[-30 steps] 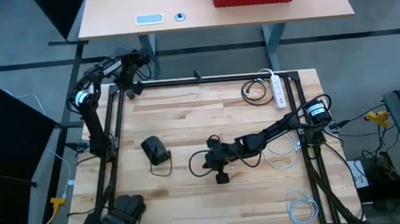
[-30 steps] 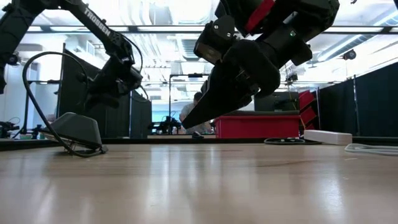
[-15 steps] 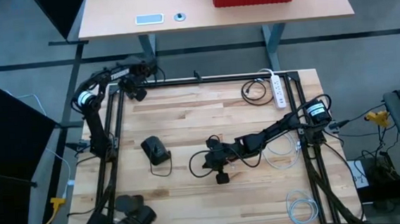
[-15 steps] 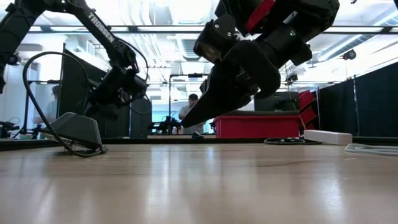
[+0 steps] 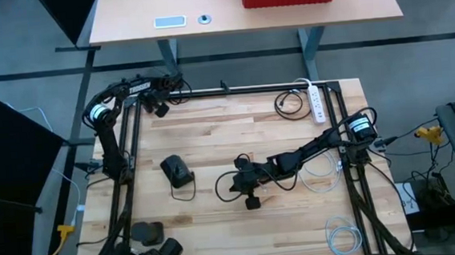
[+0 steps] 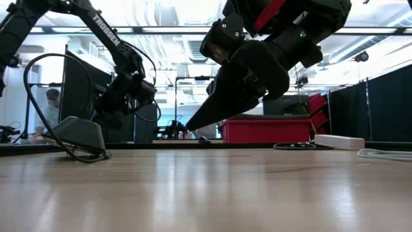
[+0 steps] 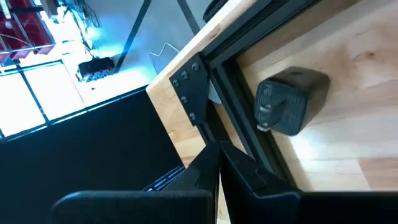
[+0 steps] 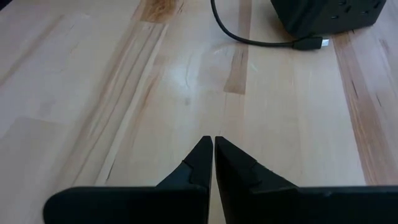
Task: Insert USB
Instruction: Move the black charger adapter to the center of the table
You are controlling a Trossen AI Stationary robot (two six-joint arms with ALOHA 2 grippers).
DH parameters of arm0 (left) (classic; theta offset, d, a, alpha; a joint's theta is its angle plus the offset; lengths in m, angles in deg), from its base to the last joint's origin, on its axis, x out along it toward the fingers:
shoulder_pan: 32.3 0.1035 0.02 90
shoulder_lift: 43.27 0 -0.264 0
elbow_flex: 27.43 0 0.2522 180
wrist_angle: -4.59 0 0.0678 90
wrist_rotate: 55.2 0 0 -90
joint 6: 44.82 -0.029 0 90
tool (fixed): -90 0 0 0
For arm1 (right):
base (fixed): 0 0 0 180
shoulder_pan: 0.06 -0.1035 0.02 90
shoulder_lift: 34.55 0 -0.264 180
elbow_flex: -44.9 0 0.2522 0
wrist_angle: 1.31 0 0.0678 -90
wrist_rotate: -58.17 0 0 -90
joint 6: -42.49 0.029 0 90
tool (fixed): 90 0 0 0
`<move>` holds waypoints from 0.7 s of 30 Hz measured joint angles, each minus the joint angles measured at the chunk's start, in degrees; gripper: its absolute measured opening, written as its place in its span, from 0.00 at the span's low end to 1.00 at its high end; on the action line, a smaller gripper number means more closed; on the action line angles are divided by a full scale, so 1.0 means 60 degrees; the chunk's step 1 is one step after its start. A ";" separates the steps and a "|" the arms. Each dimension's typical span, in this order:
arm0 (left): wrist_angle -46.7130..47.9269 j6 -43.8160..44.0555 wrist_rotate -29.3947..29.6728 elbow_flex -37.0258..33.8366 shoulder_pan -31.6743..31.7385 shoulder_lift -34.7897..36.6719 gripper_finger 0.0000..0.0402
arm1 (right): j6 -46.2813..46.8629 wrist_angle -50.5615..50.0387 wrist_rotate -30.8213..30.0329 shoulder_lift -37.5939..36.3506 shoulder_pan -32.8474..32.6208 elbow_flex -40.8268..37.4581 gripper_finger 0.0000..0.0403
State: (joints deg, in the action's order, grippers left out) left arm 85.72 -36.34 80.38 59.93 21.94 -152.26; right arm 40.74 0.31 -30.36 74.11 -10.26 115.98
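The right end effector (image 5: 233,183) is shown low over the middle of the worktop (image 5: 212,140), its two fingers (image 8: 200,163) pressed together with nothing between them. In the low view the closed tip (image 6: 191,122) is seen tilted downward and held clear of the wood. The charger (image 5: 177,170), a dark block, lies on the worktop well ahead of this tip. In the right wrist view only a corner of the charger (image 8: 323,14) is seen, ahead of the fingers and off to one side. A black cable (image 8: 261,38) is seen curving across the wood to a USB plug (image 8: 310,44), which lies flat just beside the charger; whether it touches the block cannot be told.

The left end effector (image 5: 162,105) is held at the far left corner of the worktop, above the black frame rail (image 5: 233,91). Its fingers (image 7: 208,174) are likewise closed on nothing. In the left wrist view the charger (image 7: 287,101) is shown well beyond these fingers, past the rail.

A white power strip (image 5: 316,104) lies near the far right corner, well apart from both end effectors.
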 joint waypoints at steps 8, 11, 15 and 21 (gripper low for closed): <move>0.0186 -0.0006 0.0312 0.0149 -0.0059 -0.0831 0.00 | -0.0108 0.0004 0.0000 0.0000 0.0009 0.0000 0.01; 0.0179 -0.0011 0.0580 0.0153 -0.0056 -0.0975 0.00 | -0.0137 0.0002 0.0000 0.0000 0.0015 0.0000 0.01; 0.0130 -0.0060 0.0717 0.0153 -0.0030 -0.1178 0.00 | -0.0148 -0.0001 0.0000 0.0000 0.0015 0.0000 0.01; -0.0178 -0.0123 0.0981 0.0157 -0.0030 -0.1358 0.00 | -0.0144 -0.0005 0.0000 0.0000 0.0015 0.0000 0.01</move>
State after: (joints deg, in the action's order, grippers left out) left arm 84.65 -37.07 86.27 60.87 21.76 -160.41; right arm 39.88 0.28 -30.36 74.11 -10.17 115.98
